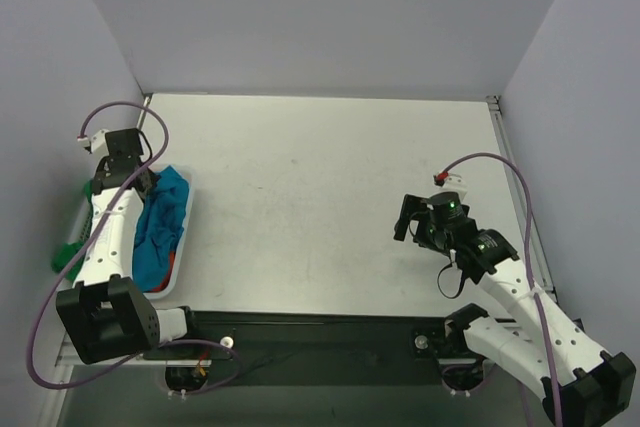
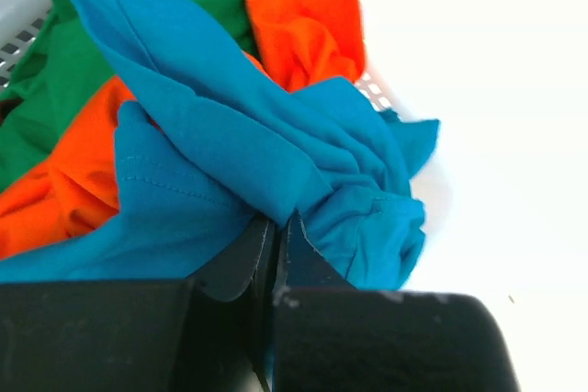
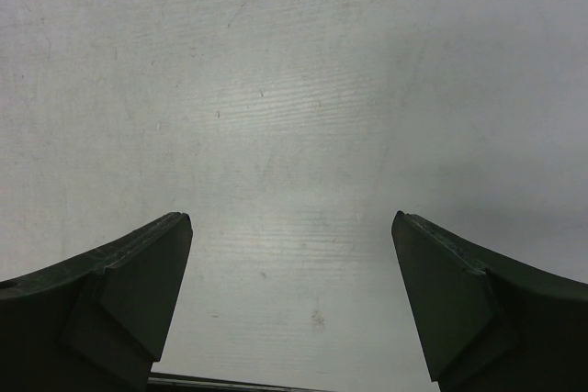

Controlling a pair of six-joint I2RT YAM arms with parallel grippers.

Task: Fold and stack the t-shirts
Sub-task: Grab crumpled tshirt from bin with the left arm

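The pale surface (image 1: 330, 207) carries at its left edge a white basket (image 1: 178, 272) holding 3 t-shirts, teal-blue t-shirt (image 2: 230, 153) over orange t-shirt (image 2: 303, 16) and green t-shirt (image 2: 55, 89), left fingers (image 2: 234, 263) clamped on what seems a teal-blue fold, right fingers (image 3: 119, 300) apart above bare surface.

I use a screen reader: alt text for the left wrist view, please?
The left gripper is shut on a fold of the teal-blue t-shirt, bunched over the orange t-shirt and green t-shirt in a white basket.
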